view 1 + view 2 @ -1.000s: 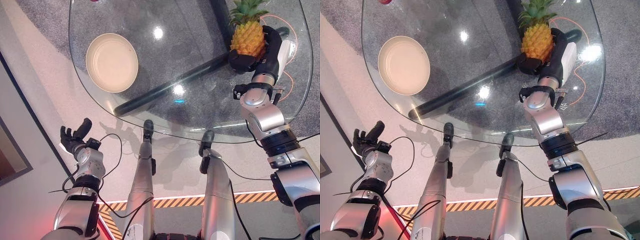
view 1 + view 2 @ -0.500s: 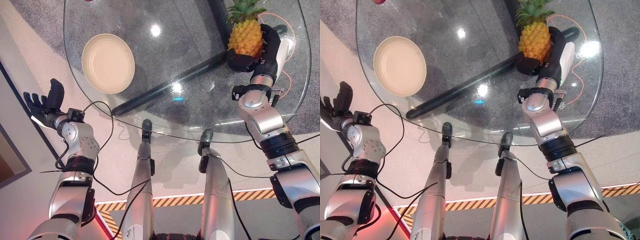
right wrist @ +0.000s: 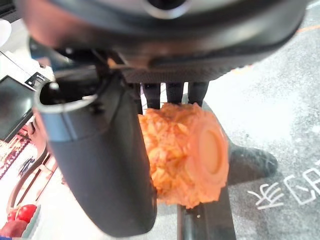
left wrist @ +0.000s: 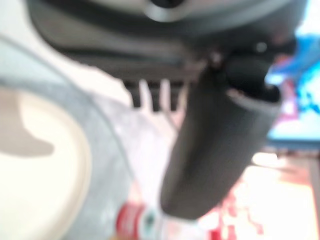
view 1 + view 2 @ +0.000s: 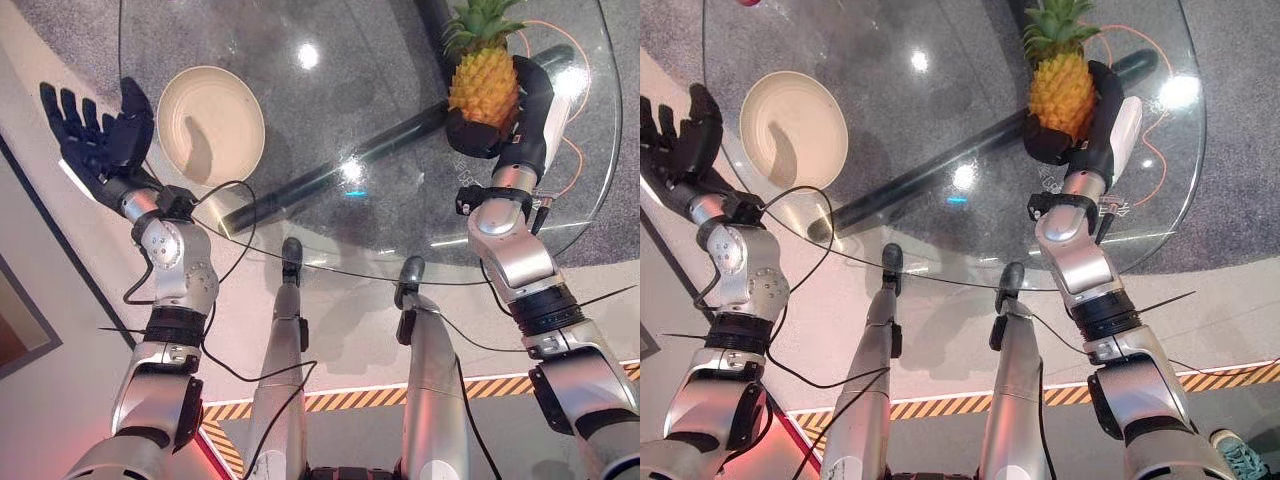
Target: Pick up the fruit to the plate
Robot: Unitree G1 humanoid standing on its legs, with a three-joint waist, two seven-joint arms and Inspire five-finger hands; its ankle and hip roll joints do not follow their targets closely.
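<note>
Over the right side of the round glass table (image 5: 330, 120), the right hand (image 5: 520, 110) has its fingers and thumb curled round the body of the pineapple (image 5: 482, 80) — leafy crown pointing away from the robot. Well apart, near the table's left edge, sits the cream plate (image 5: 210, 122), bare. Just beside that edge the left hand (image 5: 100, 135) is raised — fingers straight and spread, holding nothing.

bright overhead light; glare spots on glass table (image 5: 330, 200); left wrist view blurred.
</note>
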